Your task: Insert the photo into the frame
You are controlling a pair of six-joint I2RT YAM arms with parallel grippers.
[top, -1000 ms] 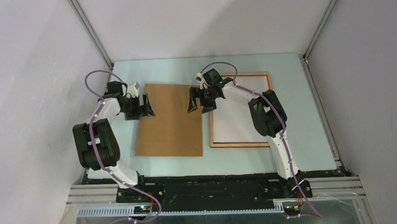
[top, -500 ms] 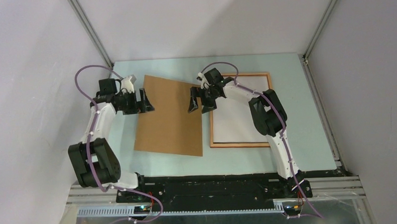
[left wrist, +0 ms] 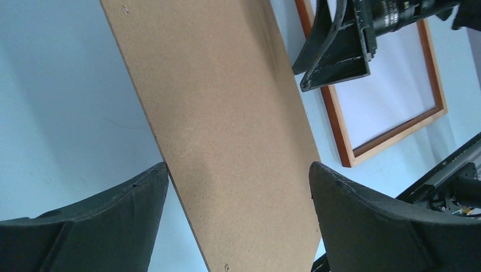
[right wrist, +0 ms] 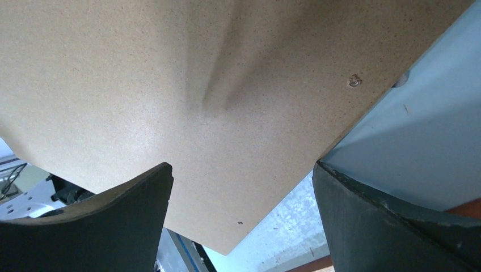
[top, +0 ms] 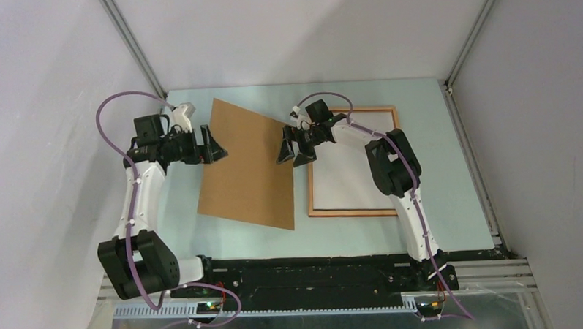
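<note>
The orange-brown frame [top: 349,213] lies flat at the right of the table. A white sheet [top: 347,177] fills it, like the photo's plain back; no printed side shows. The brown backing board [top: 249,177] is tilted left of the frame, its left edge raised off the table. My left gripper [top: 213,147] is open, one finger holding up the board's left edge, with the board [left wrist: 227,113] between its spread fingers in the left wrist view [left wrist: 238,165]. My right gripper [top: 292,148] is open and empty over the board's far right corner, beside the frame's left rail [left wrist: 334,127]. In the right wrist view [right wrist: 241,165] the board [right wrist: 170,73] fills most of the picture.
The pale blue table mat [top: 422,218] is walled by white panels on three sides, with aluminium posts at the back corners. The black base rail [top: 314,277] with both arm bases runs along the front edge.
The left arm has moved up. The board has tipped up, its left edge rising with the left gripper. The right gripper has barely moved. Frame and white sheet are still.
</note>
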